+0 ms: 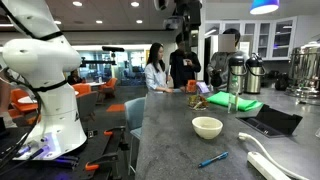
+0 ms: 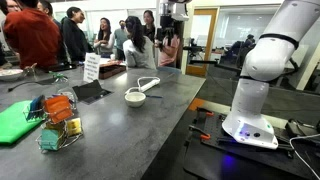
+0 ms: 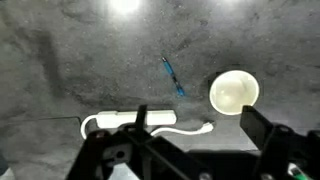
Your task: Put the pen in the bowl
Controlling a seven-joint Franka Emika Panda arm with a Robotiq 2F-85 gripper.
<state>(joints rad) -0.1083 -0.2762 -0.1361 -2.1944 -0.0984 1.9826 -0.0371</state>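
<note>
The thin blue pen lies flat on the grey counter, near its front edge. In the wrist view, the pen lies just left of the bowl, apart from it. The small white bowl stands upright and empty, and it also shows in an exterior view. My gripper hangs high above the counter, far from both; it also shows at the top of an exterior view. In the wrist view its fingers stand wide apart and hold nothing.
A white power strip with its cable lies next to the pen and bowl. A black tablet, green cloth, thermoses and a wire basket stand on the counter. People stand behind it.
</note>
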